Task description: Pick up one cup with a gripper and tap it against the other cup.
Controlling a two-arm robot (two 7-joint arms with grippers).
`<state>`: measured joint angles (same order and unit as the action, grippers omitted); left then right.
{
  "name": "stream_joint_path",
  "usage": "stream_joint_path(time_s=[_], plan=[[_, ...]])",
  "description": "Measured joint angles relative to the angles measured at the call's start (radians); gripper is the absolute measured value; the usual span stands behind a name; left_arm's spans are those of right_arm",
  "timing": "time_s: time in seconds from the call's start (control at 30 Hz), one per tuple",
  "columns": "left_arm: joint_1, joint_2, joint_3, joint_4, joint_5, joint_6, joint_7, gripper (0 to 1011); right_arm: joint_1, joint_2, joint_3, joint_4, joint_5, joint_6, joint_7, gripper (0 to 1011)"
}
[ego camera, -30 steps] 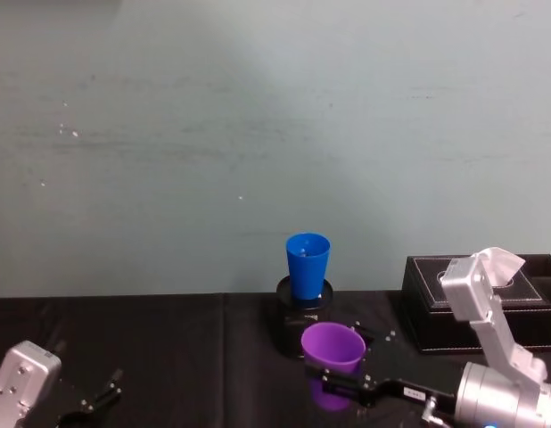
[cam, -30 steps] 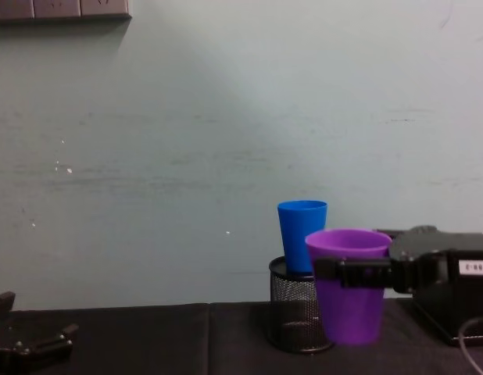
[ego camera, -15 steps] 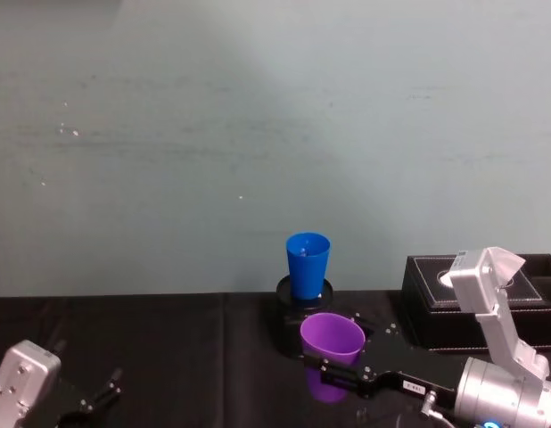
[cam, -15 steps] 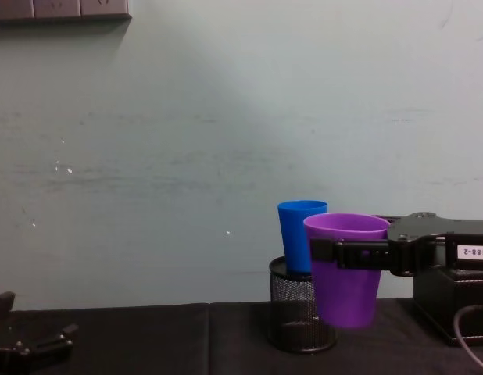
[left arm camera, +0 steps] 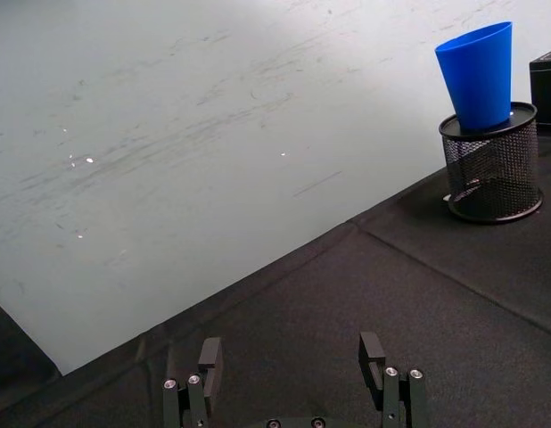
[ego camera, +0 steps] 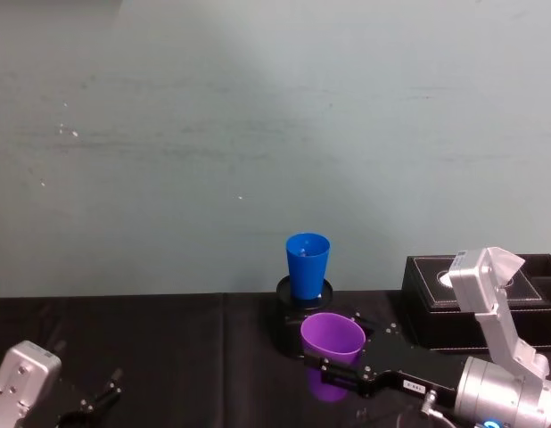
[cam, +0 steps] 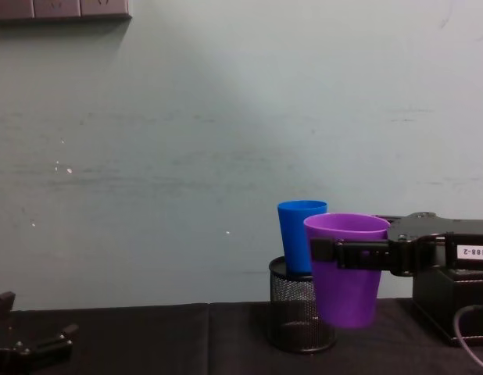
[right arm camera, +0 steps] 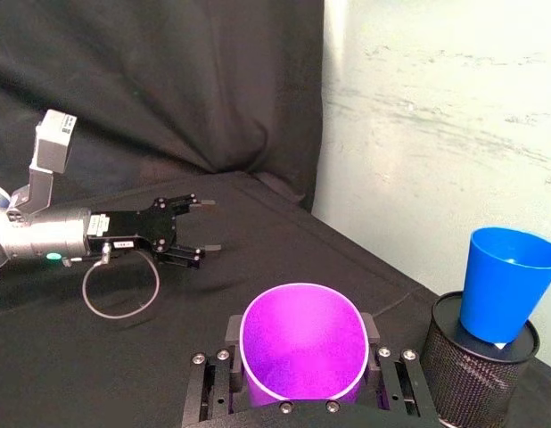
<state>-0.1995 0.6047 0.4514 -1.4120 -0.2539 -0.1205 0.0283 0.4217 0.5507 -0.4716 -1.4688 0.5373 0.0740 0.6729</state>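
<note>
Chest view: the purple cup [cam: 347, 273] hangs upright in the right tool [cam: 327, 254], which pinches it from both sides just below the rim.
Pick-up: judged done; the cup's base seems to be clear of the counter [cam: 148, 336].
Other cup: the blue cup [cam: 302, 234] stands upright on an upturned black mesh pen holder [cam: 292, 312] at the back of the counter, near the wall.
Gap: the head and right wrist views put the purple cup nearer the robot than the holder, close to the blue cup but apart from it. Their overlap in the chest view looks like line of sight only.
Tap: not yet made, as far as the views tell.
What is left: bring the purple cup forward until its wall meets the blue cup above the holder. This should be done gently, since the blue cup looks loosely seated and might tip.
Left tool [left arm camera: 291, 349]: parked low over the left of the counter, spread wide, holding nothing.
</note>
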Motion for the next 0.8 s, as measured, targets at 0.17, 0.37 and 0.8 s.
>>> stream_joint_path(time_s=[0.17, 0.37, 0.8], plan=[[0.000, 0.000, 0.000, 0.000, 0.000, 0.000, 0.000, 1000, 0.000, 0.000, 0.000, 0.000, -0.001, 0.000, 0.001, 735], [0.000, 0.000, 0.000, 0.000, 0.000, 0.000, 0.000, 1000, 0.001, -0.001, 0.000, 0.001, -0.001, 0.001, 0.001, 735], [0.000, 0.000, 0.000, 0.000, 0.000, 0.000, 0.000, 1000, 0.001, -0.001, 0.000, 0.002, -0.002, 0.002, 0.002, 735]])
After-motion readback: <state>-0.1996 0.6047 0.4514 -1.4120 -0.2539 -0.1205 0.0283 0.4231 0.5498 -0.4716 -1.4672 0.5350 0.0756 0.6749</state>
